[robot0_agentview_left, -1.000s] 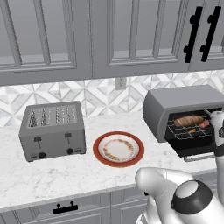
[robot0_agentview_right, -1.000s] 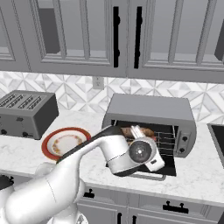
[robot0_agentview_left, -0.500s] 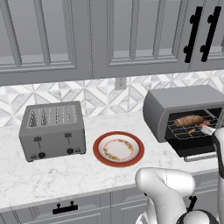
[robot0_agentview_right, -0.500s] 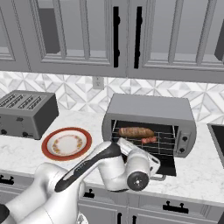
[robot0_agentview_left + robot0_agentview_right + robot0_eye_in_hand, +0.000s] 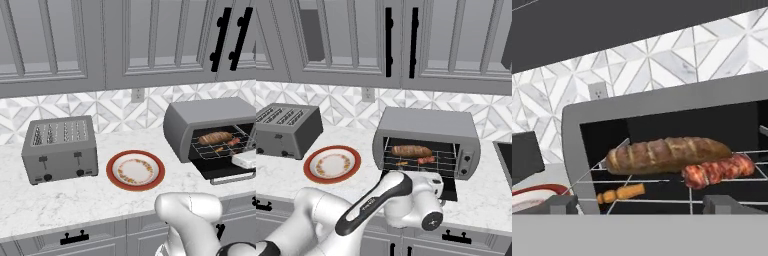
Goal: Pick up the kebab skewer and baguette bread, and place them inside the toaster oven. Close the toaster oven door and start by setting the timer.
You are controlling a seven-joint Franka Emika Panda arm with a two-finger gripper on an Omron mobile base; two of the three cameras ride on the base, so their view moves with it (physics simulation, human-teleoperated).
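Observation:
The toaster oven (image 5: 200,117) stands at the right of the counter with its door (image 5: 227,173) folded down and open. On the wire rack (image 5: 662,182) lies the baguette bread (image 5: 667,154), and the kebab skewer (image 5: 712,172) rests just in front of it. Both also appear in the right base view, baguette bread (image 5: 411,150) and kebab skewer (image 5: 425,160). My gripper (image 5: 642,205) hovers low in front of the oven mouth, over the lowered door, open wide with nothing between its fingertips (image 5: 562,204). My white hand (image 5: 245,159) shows at the door's right end.
A red-rimmed plate (image 5: 135,170) lies on the marble counter left of the oven. Further left is a grey four-slot toaster (image 5: 60,149). Grey wall cabinets (image 5: 150,40) hang above. The oven's knobs (image 5: 466,165) sit on its right front panel.
My arm has sunk lower in front of the oven, and the hand has dropped toward the open door. The gripper stays open. Baguette and skewer have not moved.

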